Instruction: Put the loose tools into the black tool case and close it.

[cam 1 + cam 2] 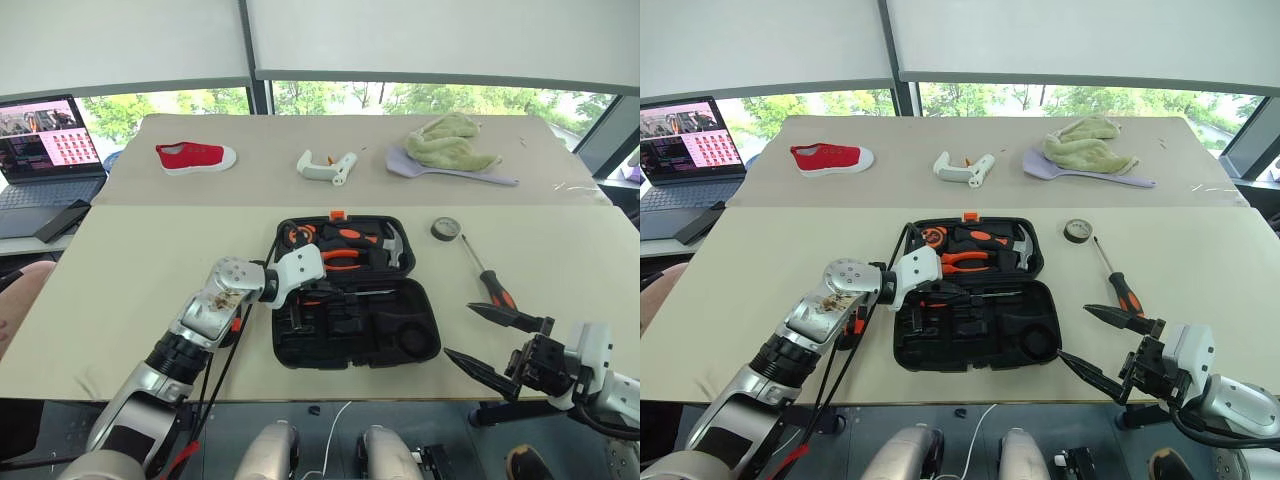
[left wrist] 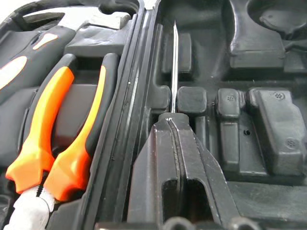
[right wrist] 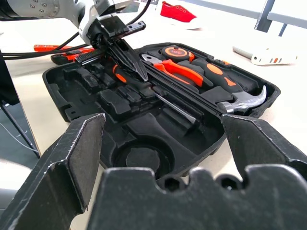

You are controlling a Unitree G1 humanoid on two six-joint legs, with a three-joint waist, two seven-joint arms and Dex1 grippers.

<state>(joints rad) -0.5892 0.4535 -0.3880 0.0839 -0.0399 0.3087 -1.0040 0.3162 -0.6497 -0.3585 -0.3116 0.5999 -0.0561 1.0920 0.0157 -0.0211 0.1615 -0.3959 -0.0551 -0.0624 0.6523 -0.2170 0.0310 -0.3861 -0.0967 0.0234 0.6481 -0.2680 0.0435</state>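
The black tool case (image 1: pixel 420 320) lies open in the middle of the table, with its small orange latch (image 1: pixel 338 214) at the far edge. My left gripper (image 2: pixel 173 122) is shut and points down into the near half. It sits over the handle of a black-and-orange screwdriver whose shaft (image 2: pixel 174 67) lies in a moulded slot. Another screwdriver (image 1: pixel 487 275) lies on the table right of the case, with a dark tape roll (image 1: pixel 446 229) beyond it. Two more orange and black tools (image 3: pixel 57 48) lie under my left arm. My right gripper (image 1: pixel 458 330) stands open and empty near the case's right corner.
Orange-handled pliers (image 1: pixel 340 258), a hammer (image 1: pixel 395 250) and a tape measure (image 1: pixel 295 236) sit in the case's far half. Further back lie a red shoe (image 1: pixel 195 156), a white device (image 1: pixel 327 167) and a green cloth (image 1: pixel 450 145). A laptop (image 1: pixel 45 150) stands at the far left.
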